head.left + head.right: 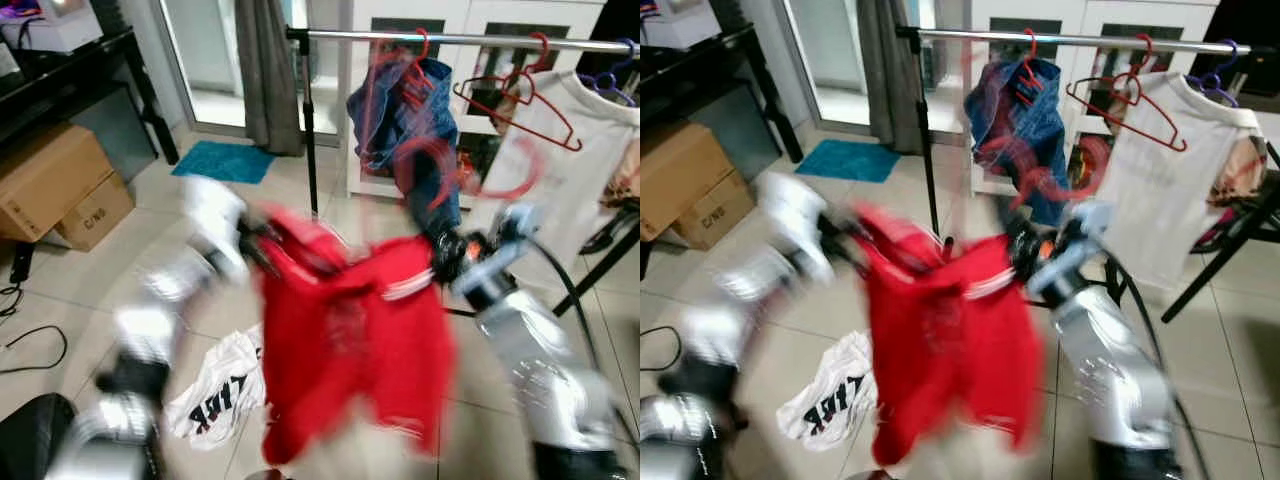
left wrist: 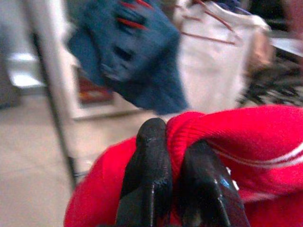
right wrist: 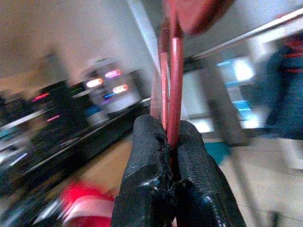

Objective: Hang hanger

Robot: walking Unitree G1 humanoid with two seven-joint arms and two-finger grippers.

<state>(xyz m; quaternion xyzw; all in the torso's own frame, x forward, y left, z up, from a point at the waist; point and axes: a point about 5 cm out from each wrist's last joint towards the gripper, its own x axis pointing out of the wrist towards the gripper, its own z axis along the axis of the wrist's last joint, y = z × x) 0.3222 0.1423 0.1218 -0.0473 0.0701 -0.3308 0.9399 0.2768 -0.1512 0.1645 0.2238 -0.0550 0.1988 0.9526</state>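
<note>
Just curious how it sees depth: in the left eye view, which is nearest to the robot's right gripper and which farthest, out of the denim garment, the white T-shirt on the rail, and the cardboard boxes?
Measured from the right gripper:
1. Denim garment, hanging just above it.
2. White T-shirt, further along the rail on the right.
3. Cardboard boxes, far across the floor on the left.

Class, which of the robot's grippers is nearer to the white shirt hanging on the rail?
Right. The right gripper, shut on the red hanger, is just beside the white shirt. The left gripper, pinching the red shirt, is farther off, across that garment.
</note>
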